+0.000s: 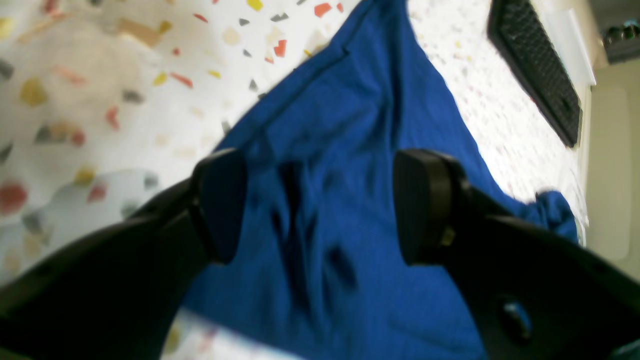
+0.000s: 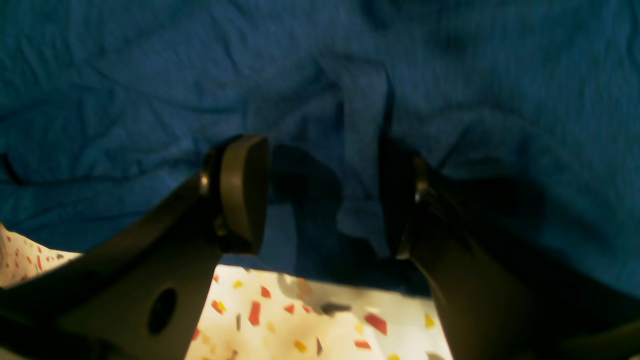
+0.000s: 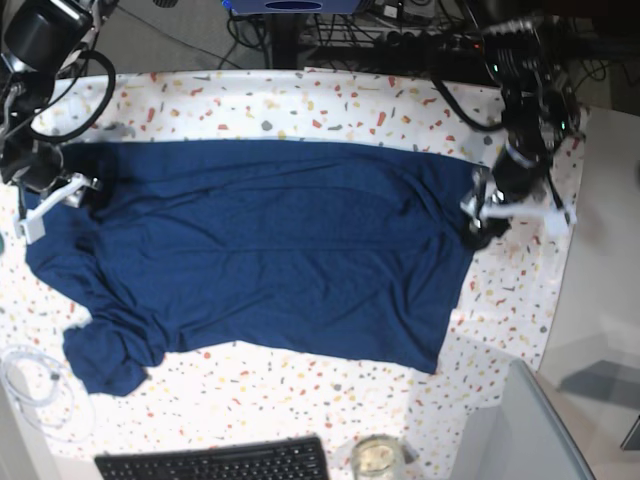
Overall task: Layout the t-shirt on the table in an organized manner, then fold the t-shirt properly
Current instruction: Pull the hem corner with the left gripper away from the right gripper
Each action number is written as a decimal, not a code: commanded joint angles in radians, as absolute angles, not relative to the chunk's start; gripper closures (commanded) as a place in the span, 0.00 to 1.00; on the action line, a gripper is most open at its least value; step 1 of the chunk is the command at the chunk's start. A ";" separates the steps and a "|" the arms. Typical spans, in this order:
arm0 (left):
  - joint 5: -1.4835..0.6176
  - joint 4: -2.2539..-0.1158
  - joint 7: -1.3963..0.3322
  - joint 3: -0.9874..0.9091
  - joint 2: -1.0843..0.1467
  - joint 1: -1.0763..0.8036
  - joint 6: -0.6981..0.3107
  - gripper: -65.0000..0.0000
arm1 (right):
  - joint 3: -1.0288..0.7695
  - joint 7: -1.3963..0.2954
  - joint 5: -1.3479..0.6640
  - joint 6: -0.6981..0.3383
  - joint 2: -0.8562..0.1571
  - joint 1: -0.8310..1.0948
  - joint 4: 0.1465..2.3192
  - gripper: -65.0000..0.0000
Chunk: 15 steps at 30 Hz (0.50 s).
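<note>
The dark blue t-shirt [image 3: 270, 250] lies spread lengthwise across the speckled white table [image 3: 300, 105], one sleeve bunched at the front left. My left gripper [image 3: 485, 215] hovers at the shirt's right edge. In the left wrist view my left gripper [image 1: 320, 207] is open, with wrinkled t-shirt [image 1: 350, 125] cloth lying below the gap and table [image 1: 100, 100] beside it. My right gripper [image 3: 45, 205] is at the shirt's left end. In the right wrist view my right gripper [image 2: 322, 197] has its jaws apart over the t-shirt [image 2: 150, 75] edge; a raised fold stands by the right finger, unpinched.
A black keyboard [image 3: 215, 462] lies at the table's front edge, with a glass jar [image 3: 375, 458] beside it. A white cable [image 3: 25, 375] coils at the front left. A grey panel [image 3: 520, 430] sits at the front right corner. Cables and equipment crowd the back edge.
</note>
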<state>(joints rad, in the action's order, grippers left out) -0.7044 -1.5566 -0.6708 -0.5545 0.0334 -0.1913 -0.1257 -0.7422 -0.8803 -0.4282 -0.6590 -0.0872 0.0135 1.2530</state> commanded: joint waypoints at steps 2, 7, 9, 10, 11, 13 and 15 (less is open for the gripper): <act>-0.705 -1.567 -0.667 -0.587 0.027 -0.240 -0.131 0.33 | -0.746 -0.860 -0.449 -0.671 -0.099 0.027 1.333 0.50; -0.697 -1.477 -0.665 -0.674 0.027 -0.266 -0.280 0.33 | -0.746 -0.858 -0.449 -0.671 -0.062 0.079 1.492 0.50; -0.697 -1.437 -0.665 -0.673 0.007 -0.257 -0.303 0.33 | -0.746 -0.860 -0.449 -0.671 -0.053 0.093 1.518 0.50; -0.697 -1.428 -0.665 -0.671 -0.002 -0.248 -0.305 0.33 | -0.746 -0.860 -0.449 -0.671 -0.053 0.096 1.521 0.50; -0.697 -1.419 -0.665 -0.671 -0.007 -0.240 -0.305 0.33 | -0.743 -0.860 -0.449 -0.671 -0.053 0.099 1.521 0.50; -0.697 -1.400 -0.665 -0.671 -0.008 -0.229 -0.305 0.33 | -0.745 -0.860 -0.449 -0.671 -0.051 0.102 1.521 0.50; -0.696 -1.391 -0.665 -0.671 -0.008 -0.216 -0.305 0.33 | -0.748 -0.860 -0.449 -0.671 -0.051 0.104 1.521 0.50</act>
<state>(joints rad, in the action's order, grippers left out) -0.6823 -1.3785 -0.6746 -0.6720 -0.0044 -0.2234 -0.2928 -0.7471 -0.8814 -0.4271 -0.6659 -0.0395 0.1146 1.5036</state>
